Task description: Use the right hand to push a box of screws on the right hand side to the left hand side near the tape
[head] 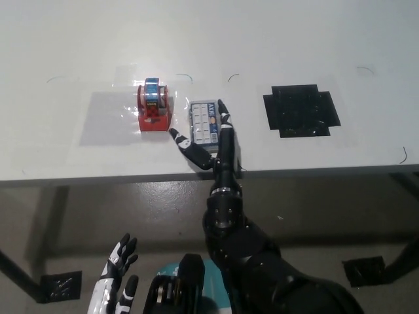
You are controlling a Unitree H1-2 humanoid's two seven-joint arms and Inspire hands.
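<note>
The box of screws (202,123), a flat grey case with white compartments, lies on the white table (275,39) just right of the tape. The tape (154,105) is a red dispenser with a blue-topped roll. My black right hand (213,140) lies open on the table with its fingers spread. One fingertip rests along the box's right edge and another reaches below the box toward the tape. My white left hand (116,278) hangs open below the table at the lower left.
A black cross-shaped mat (301,110) lies on the table to the right of the box. The table's front edge (98,176) runs across the picture below my right hand. Thin pen marks dot the tabletop.
</note>
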